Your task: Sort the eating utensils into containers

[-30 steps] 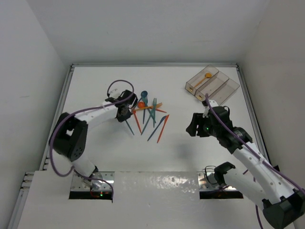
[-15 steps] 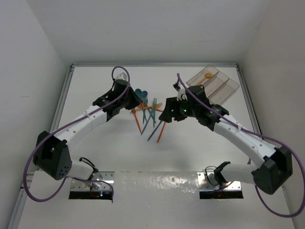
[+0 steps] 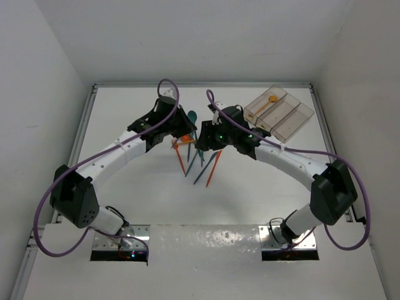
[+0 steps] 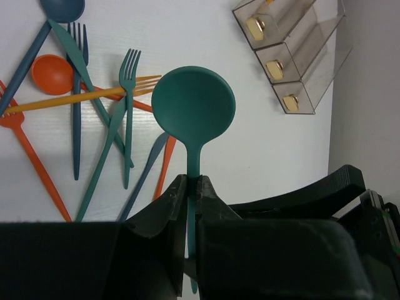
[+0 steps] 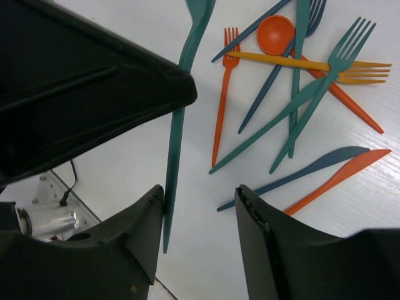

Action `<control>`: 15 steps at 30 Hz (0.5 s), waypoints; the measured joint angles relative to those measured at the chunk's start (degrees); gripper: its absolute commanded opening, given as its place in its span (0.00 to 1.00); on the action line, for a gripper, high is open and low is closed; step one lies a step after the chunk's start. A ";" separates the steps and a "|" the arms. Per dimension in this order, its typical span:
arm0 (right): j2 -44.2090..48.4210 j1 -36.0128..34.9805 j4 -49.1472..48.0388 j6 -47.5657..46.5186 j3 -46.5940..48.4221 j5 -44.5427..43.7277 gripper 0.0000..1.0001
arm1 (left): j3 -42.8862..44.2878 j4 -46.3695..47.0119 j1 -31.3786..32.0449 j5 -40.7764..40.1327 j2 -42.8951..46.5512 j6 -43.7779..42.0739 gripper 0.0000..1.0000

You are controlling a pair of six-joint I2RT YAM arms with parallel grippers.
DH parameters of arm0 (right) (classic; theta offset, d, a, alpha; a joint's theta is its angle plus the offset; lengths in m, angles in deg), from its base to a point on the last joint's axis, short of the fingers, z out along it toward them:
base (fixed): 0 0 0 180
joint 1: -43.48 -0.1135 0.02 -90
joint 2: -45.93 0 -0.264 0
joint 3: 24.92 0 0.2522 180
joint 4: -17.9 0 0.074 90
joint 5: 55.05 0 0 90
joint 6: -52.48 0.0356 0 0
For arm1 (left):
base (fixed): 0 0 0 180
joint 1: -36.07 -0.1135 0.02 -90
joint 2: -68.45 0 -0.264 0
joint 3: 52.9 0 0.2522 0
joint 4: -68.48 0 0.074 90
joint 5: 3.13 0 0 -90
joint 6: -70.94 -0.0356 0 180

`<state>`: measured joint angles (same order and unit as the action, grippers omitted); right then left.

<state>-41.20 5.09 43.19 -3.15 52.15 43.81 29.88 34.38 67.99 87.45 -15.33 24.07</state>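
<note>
White table (image 3: 144, 194): L gripper (image 4: 190, 184) clamps teal spoon (image 4: 194, 106) over utensil pile (image 5: 296, 81); R gripper (image 5: 200, 192) half open, closing around the spoon's handle.

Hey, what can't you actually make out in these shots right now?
- Top view: the right gripper covers part of the pile, so the utensils can't be counted.
- Left wrist: the left gripper hides the teal spoon's lower handle. The tray is cut off by the top edge, so not all of it shows.
- Right wrist: the spoon's bowl is cut off at the top edge, and the tray is out of view.
</note>
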 measured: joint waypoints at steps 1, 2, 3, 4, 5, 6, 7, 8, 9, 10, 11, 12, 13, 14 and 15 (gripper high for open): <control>-0.46 -0.02 -0.17 0.20 0.17 -0.17 0.44 | -0.07 0.00 0.00 0.20 0.00 -0.11 0.00; -0.85 -0.04 -0.52 0.42 0.33 -0.33 0.42 | -0.20 0.02 0.00 0.24 0.00 -0.26 0.00; -1.16 -0.09 -0.81 0.66 0.46 -0.42 0.40 | -0.42 0.20 -0.02 0.28 0.00 -0.35 0.00; -1.44 -0.13 -1.20 0.98 0.57 -0.57 0.33 | -0.66 0.31 -0.02 0.33 0.00 -0.42 0.00; -1.60 -0.20 -1.68 1.22 0.59 -0.70 0.30 | -0.94 0.46 -0.02 0.44 0.00 -0.44 0.00; -1.68 -0.35 -2.08 1.46 0.59 -0.79 0.23 | -1.25 0.70 -0.02 0.61 0.00 -0.44 0.00; -1.73 -0.48 -2.54 1.70 0.59 -0.85 0.19 | -1.44 0.87 -0.02 0.79 0.00 -0.44 0.00; -1.75 -0.63 -2.82 1.86 0.59 -0.87 0.15 | -1.68 1.05 -0.02 0.96 0.00 -0.44 0.00; -1.75 -0.74 -3.17 2.08 0.59 -0.90 0.10 | -1.90 1.29 -0.02 1.09 0.00 -0.44 0.00; -1.75 -0.76 -3.54 2.23 0.59 -0.90 0.00 | -2.03 1.40 -0.02 1.18 0.00 -0.44 0.00; -1.77 -0.76 -3.80 2.38 0.59 -0.96 0.00 | -2.32 1.77 -0.02 1.18 0.00 -0.44 0.00; -1.77 -0.76 -3.74 2.64 0.57 -1.40 0.00 | -2.43 2.08 -0.02 1.16 0.00 -0.44 0.00; -1.86 -0.74 -3.76 2.78 0.57 -1.46 0.00 | -2.51 2.40 -0.02 1.09 0.00 -0.46 0.00; -1.92 -0.74 -3.78 2.80 0.57 -1.62 0.00 | -2.60 2.71 -0.02 1.05 0.00 -0.52 0.00; -1.92 -0.74 -3.78 2.75 0.57 -1.75 0.00 | -2.71 2.97 -0.02 0.98 0.00 -0.57 0.00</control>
<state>-43.12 4.35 39.41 -0.39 52.71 42.06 27.17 37.35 67.97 88.43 -15.33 23.50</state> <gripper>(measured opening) 0.012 0.043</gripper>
